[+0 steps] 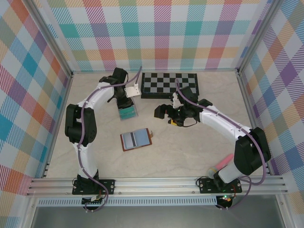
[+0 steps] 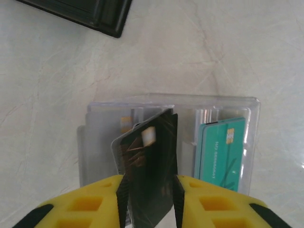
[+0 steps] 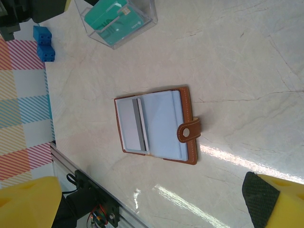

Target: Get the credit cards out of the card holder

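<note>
Bench (image 1: 199, 152) middle carries the card holder (image 3: 156, 126), spread open for access near the hovering, wide-open right gripper (image 1: 161, 112), while the left arm (image 1: 90, 102) reaches toward the far edge, its left gripper (image 2: 149, 190) letting go of a dark card (image 2: 149, 152) in the clear tray (image 2: 213, 102), apparently to join the teal card (image 2: 221, 152).

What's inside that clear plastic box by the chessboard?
A teal card lies in one compartment of the clear box. The left gripper is letting go of a dark card in the other, covering what lies there.
</note>
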Available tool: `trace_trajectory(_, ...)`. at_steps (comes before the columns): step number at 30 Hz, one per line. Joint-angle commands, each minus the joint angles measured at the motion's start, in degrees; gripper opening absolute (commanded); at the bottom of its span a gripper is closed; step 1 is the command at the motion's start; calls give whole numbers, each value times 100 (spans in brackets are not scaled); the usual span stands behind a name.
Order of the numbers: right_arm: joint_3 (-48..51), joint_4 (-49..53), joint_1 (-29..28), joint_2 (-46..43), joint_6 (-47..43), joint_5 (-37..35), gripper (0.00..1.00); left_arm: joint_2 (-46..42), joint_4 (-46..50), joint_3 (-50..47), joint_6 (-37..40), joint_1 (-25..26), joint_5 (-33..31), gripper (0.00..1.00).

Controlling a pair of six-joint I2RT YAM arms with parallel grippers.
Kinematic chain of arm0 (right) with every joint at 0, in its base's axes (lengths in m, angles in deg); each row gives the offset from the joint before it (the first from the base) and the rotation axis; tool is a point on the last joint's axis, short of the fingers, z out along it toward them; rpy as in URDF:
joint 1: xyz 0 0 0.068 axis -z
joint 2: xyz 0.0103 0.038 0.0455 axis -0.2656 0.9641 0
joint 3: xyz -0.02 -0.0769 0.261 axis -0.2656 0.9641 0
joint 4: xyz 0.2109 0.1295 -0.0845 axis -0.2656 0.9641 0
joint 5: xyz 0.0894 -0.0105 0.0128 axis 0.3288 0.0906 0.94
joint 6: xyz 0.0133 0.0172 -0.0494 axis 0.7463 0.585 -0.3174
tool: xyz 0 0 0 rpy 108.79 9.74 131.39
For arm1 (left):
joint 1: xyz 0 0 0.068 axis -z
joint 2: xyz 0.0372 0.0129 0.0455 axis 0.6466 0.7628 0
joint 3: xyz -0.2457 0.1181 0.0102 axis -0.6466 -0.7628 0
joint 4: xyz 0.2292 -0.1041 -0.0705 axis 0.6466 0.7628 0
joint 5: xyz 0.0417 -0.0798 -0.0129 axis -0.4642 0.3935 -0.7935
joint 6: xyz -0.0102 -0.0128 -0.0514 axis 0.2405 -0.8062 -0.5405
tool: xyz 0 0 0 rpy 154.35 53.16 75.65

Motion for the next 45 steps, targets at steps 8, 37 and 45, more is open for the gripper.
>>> trace_trajectory(8,41,165,31,68,-87,57,100,-757,-705,25,-1758,23,253,37)
trace_trajectory(37,-1185,432,-2513,1713,169,-1363,80,-5618,-285,-4277,-9115,-92,-530,85)
trace_trajectory(45,-1408,-155,-2255,2306,192,-531,66,-5617,-749,-5290,-9698,-118,181,88)
